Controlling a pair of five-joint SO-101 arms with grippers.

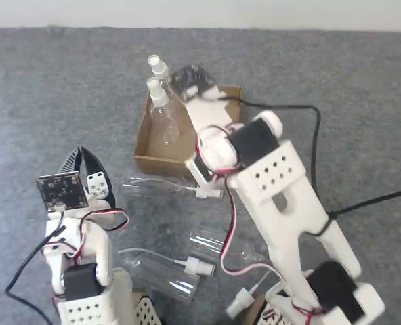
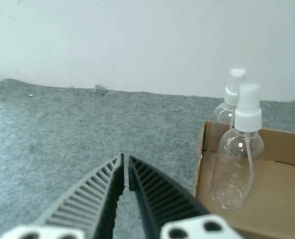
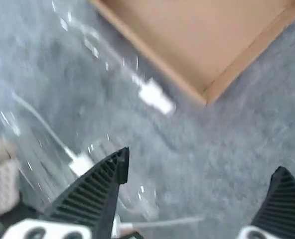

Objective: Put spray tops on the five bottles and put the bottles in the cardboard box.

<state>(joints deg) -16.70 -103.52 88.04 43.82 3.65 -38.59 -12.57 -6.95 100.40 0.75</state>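
Cardboard box (image 1: 143, 145): sits open-topped on the grey carpet (image 1: 51, 88), toward the far middle of the scene. The right arm (image 1: 282, 183) reaches partly over it.
Front upright bottle (image 1: 164, 118): stands inside the box, close to the wall on the left arm's side. It has a white spray top on.
Rear upright bottle (image 1: 158, 66): stands just behind the first one, also with a spray top. Whether its base is inside the box or just past the far wall cannot be told.
Near bottle (image 1: 150, 184): lies on its side on the carpet just in front of the box. Its spray top is on and points toward the right arm.
Middle bottle (image 1: 224, 247): lies on the carpet just beside the right arm, partly under a red cable (image 1: 231, 223). Its neck is too unclear to judge.
Closest bottle (image 1: 163, 274): lies on its side between the two arm bases, with a spray top loose beside it.
Loose spray top (image 1: 240, 302): lies on the carpet by the right arm's base, with its thin tube bare.
Left gripper (image 2: 126, 162): its jaws are closed together with nothing between them. It hangs over bare carpet to the side of the box, well apart from the bottles.
Right gripper (image 3: 202, 159): its jaws are spread wide and grip nothing. It sits above the carpet beside the box's front corner, with the near bottle's spray top just below.
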